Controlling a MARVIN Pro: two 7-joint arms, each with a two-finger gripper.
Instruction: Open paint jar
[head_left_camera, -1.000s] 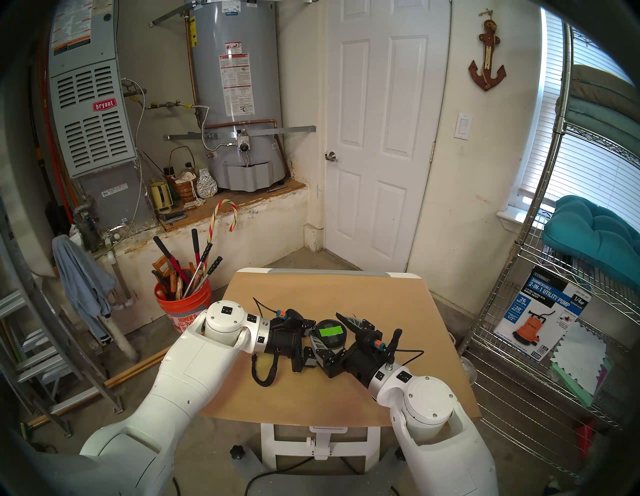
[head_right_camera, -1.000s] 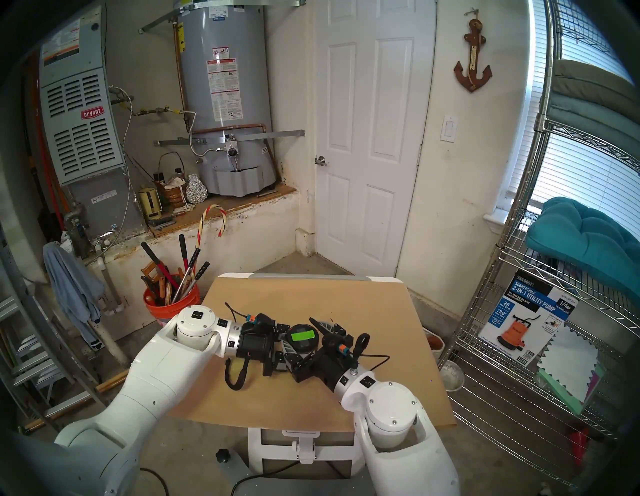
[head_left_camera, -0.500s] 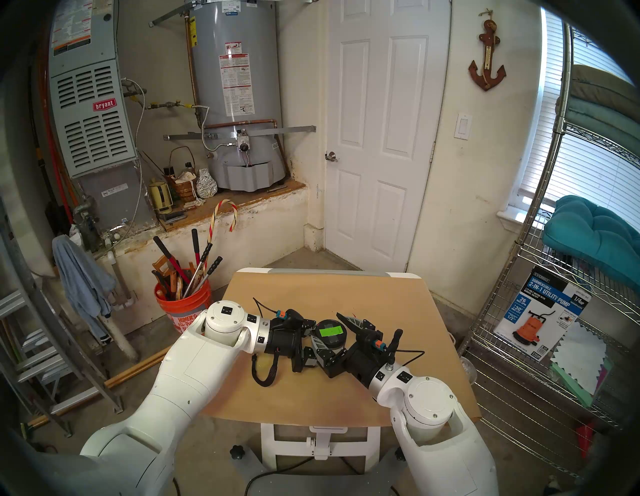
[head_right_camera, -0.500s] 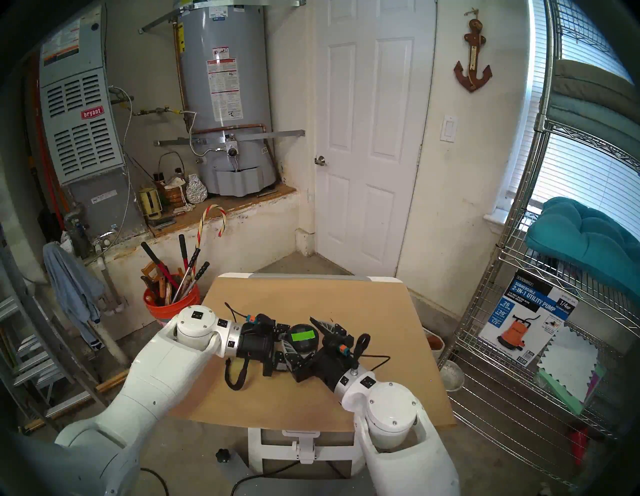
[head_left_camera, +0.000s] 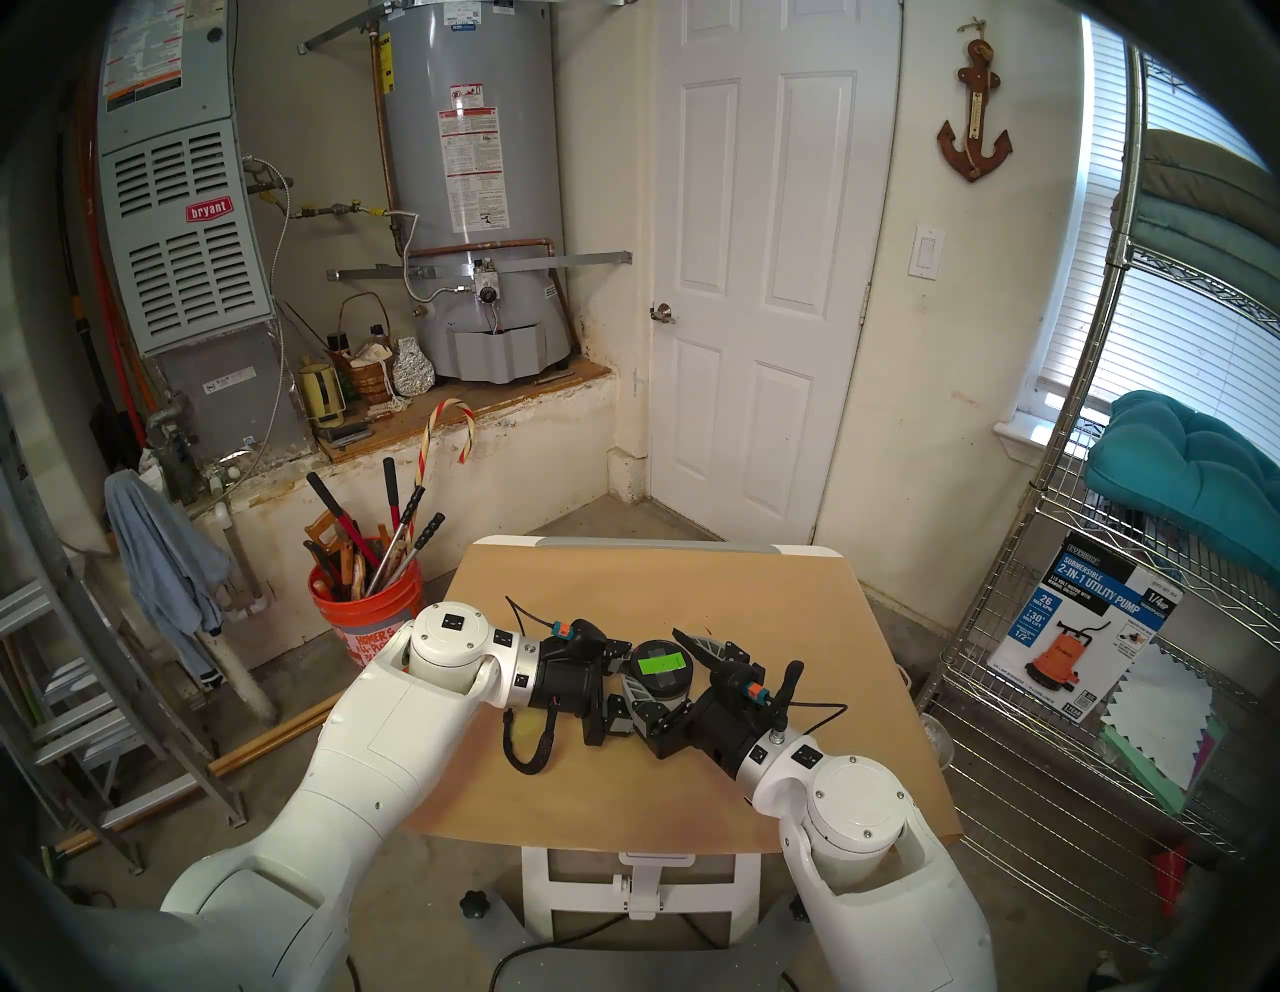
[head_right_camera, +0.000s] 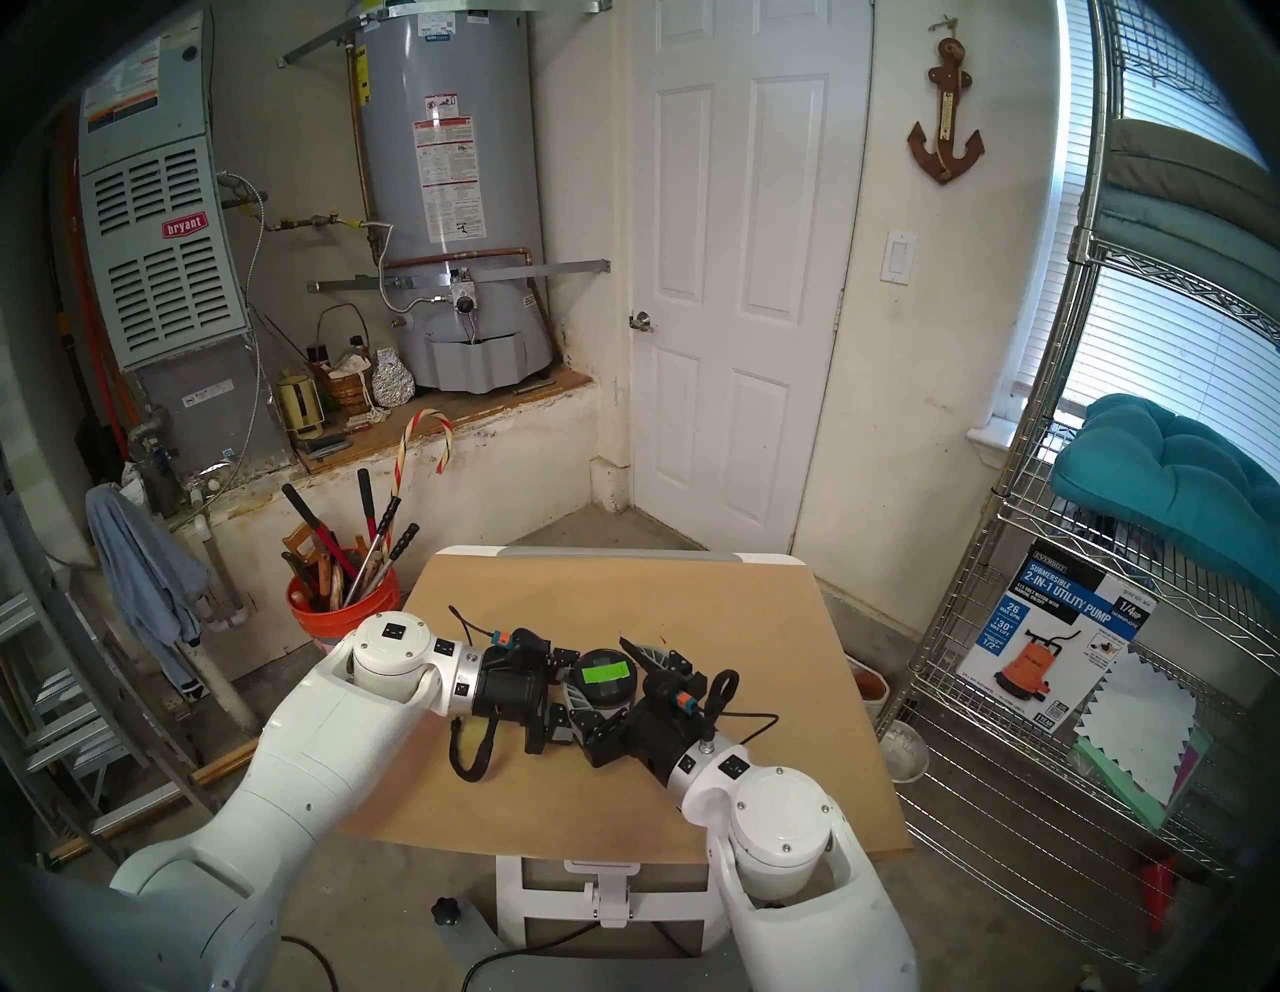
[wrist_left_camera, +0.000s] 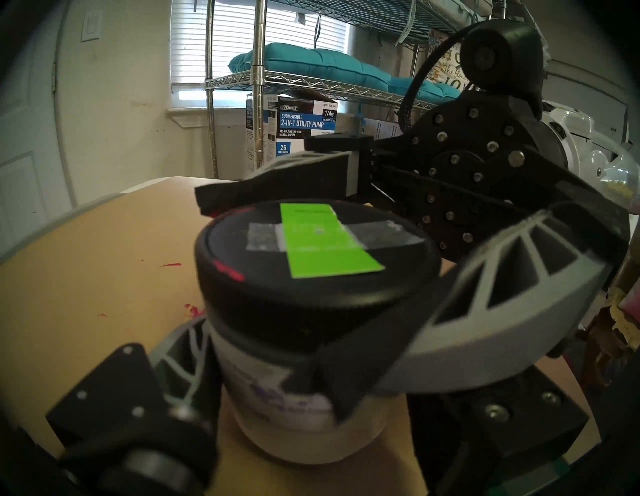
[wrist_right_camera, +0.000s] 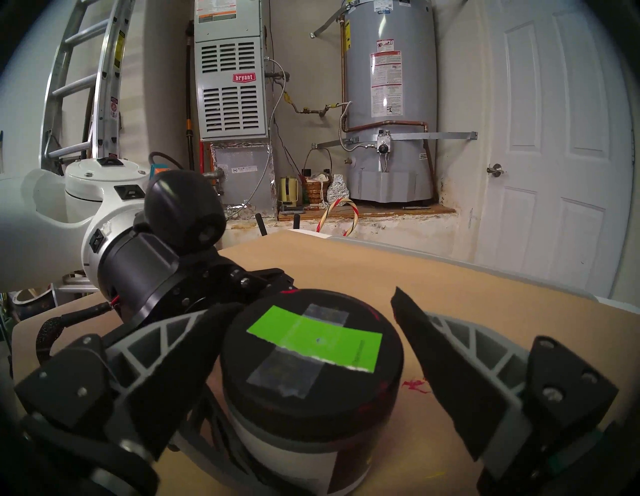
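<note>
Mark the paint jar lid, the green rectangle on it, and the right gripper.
paint jar lid (wrist_right_camera: 363, 408), right wrist view, on its black side rim.
green rectangle (wrist_left_camera: 322, 239), left wrist view, on its middle.
right gripper (wrist_right_camera: 313, 306), right wrist view, midway between its open jaws.

Orange bucket (head_left_camera: 367, 613) of tools beside table (head_left_camera: 796, 623).

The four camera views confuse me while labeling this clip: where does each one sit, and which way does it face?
Head stereo left: on the head, looking down at the table; both arms show.
Head stereo right: same, shifted sideways.
Left wrist: faces the wire shelf; left gripper shut on the paint jar.
Right wrist: faces the water heater; right gripper open around the lid.
All share the jar.
</note>
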